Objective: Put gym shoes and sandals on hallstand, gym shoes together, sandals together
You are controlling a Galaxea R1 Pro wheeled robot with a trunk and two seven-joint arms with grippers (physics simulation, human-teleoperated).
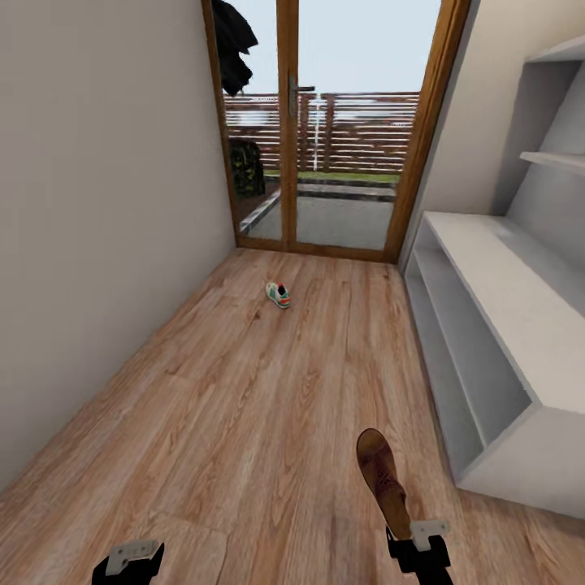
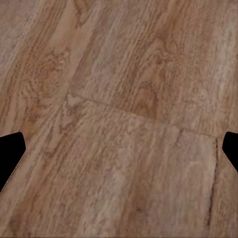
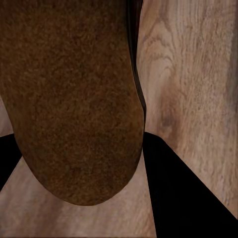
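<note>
Head view: corridor floor point(image 1: 244, 422) of light wood-grain planks, running up-frame to a glazed door point(image 1: 333, 122) at top centre. Hallstand point(image 1: 504, 292) along the right edge: long white open-fronted unit, flat top and both visible shelf levels bare. One gym shoe point(image 1: 278, 294) at centre frame, lying on the planks near the door; white with teal side stripe and red-orange heel, well apart from the hallstand. One sandal point(image 1: 382, 475) at lower centre-right, dark brown with tan footbed, toe pointing up-frame, heel end at the right gripper point(image 1: 422, 546).

Right wrist view: underside of the sandal point(image 3: 74, 99) as a grainy brown rounded mass, with dark fingers point(image 3: 183, 193) to either side of its end; jaws closed against it, planks beyond.

Left gripper point(image 1: 130, 561) at lower left of head view, carrying nothing. Left wrist view: fingertips point(image 2: 10, 153) at opposite frame edges, jaws spread wide over bare floor point(image 2: 119, 119).
</note>
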